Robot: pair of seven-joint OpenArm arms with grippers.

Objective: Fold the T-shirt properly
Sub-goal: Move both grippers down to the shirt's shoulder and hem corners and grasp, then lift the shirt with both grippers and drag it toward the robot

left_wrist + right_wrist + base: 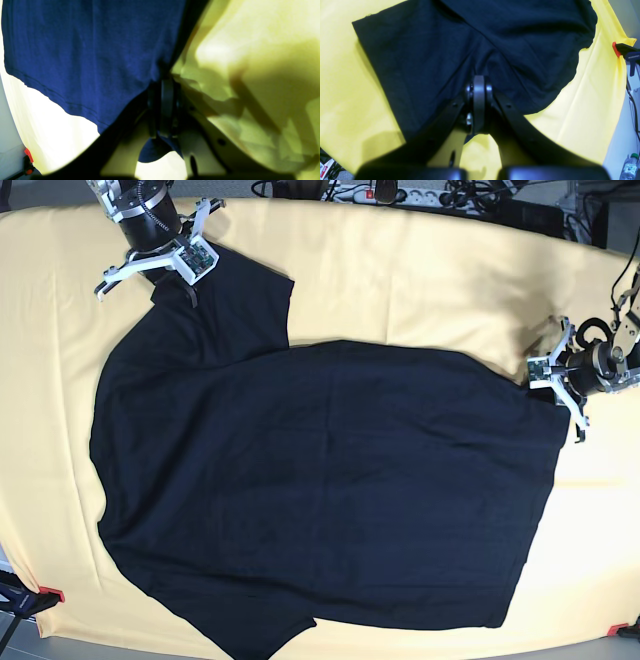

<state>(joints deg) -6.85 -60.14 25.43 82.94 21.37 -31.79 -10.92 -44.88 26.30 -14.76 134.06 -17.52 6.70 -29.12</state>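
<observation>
When we look through the left wrist camera, we see our left pincer (167, 100) pinched tight on the edge of the T-shirt (87, 55), which looks blue here. A little bit of the shirt pokes out below the pincer, and the yellow cloth (262, 75) lies beside it. From the right wrist camera, our right pincer (479, 100) is shut but empty above the dark shirt (470, 45), and folds run across it. A red clamp (616, 48) grips the cloth's edge. From the base camera, the shirt (320, 500) lies spread out on the yellow cloth (420, 270) covering the table. Our right pincer (185, 275) hovers above the sleeve at the top left. Our left pincer (555, 380) holds the shirt's corner at the right.
</observation>
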